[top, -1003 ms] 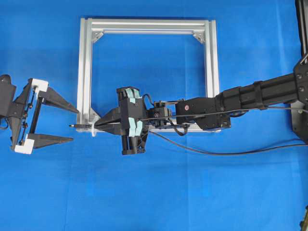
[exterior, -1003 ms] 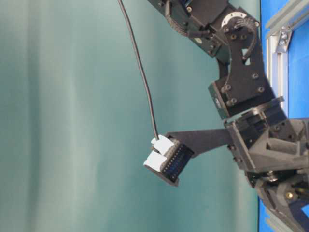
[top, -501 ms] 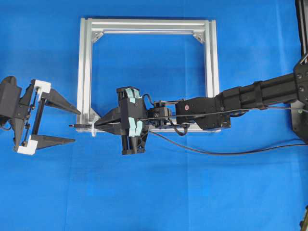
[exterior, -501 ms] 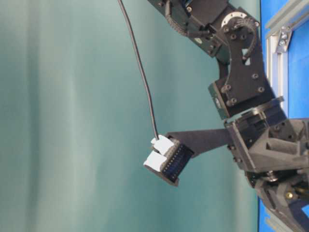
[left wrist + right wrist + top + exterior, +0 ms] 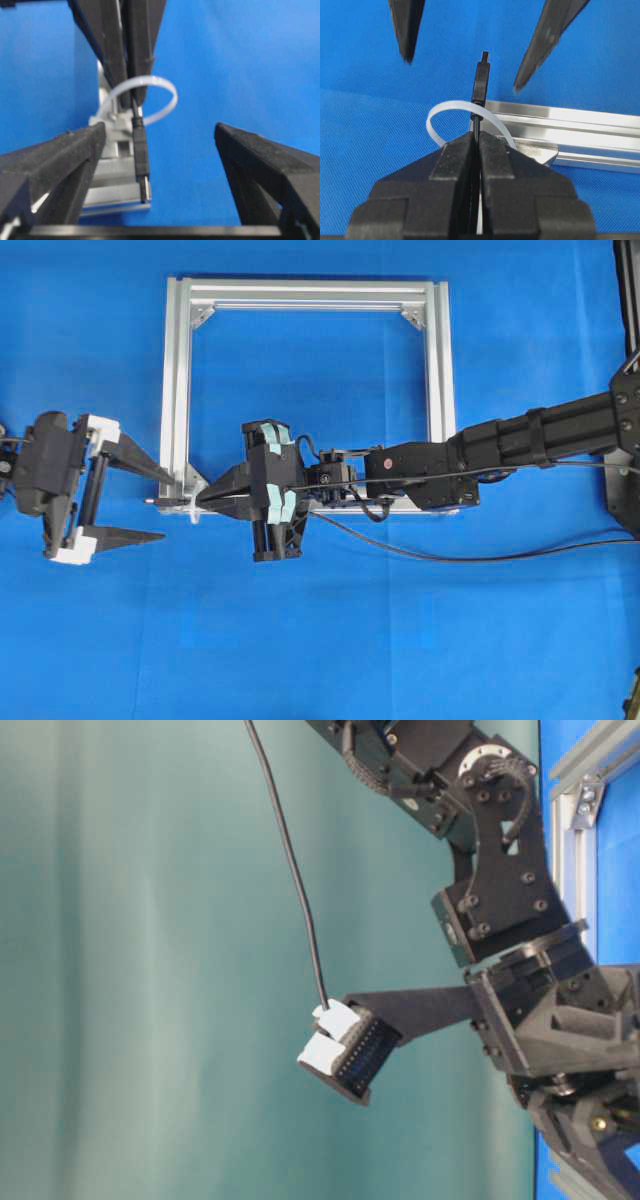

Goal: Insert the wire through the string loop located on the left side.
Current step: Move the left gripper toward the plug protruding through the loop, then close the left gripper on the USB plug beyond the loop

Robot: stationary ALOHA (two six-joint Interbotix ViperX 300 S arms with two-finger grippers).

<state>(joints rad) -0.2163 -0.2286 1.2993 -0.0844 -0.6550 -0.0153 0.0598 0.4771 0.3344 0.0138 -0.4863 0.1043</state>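
Pinching the wire just behind its plug, the right gripper has its 2 jaws pressed tight together at the aluminium frame's front-left corner. The plug tip pokes through the string loop fixed to that corner. The left gripper faces the tip, jaws spread wide, holding nothing, plug between its fingers.
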